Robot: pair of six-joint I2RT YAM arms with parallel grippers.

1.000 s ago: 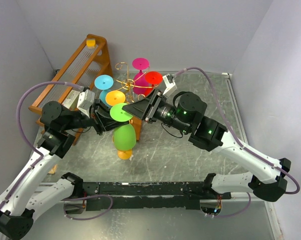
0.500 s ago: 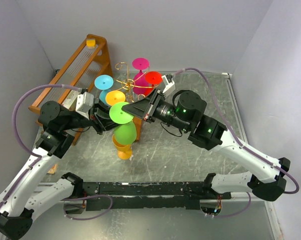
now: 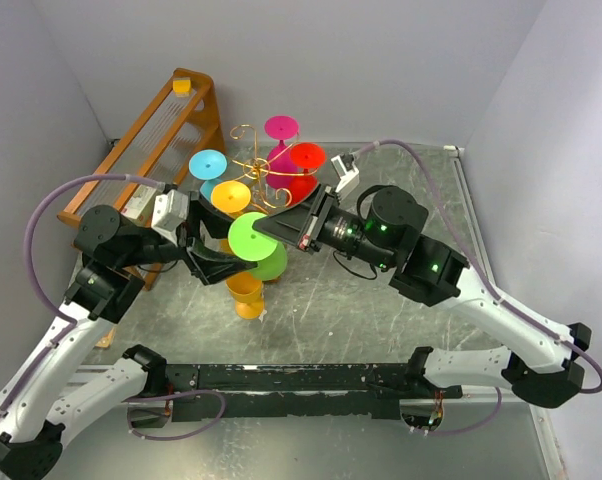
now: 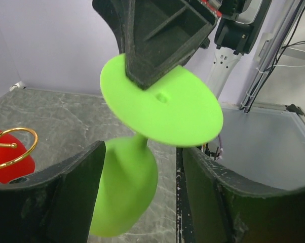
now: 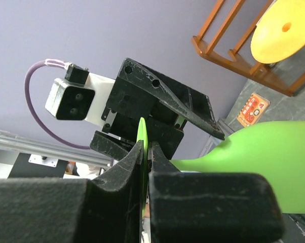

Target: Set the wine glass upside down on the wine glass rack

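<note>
R claw [image 5: 144, 152] clamps green wine glass [image 4: 162, 109] by foot rim, bowl down, leaving stem free for a hook on the wine glass rack [image 3: 251, 165] just beside. L claw [image 4: 142, 197] wide open astride bowl, holding nothing.

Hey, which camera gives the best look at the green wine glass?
Left wrist: the green wine glass shows foot, stem and bowl, with the right claw pinching its foot. Top external shows the foot's flat face and part of the bowl; right wrist sees the foot edge-on.
</note>
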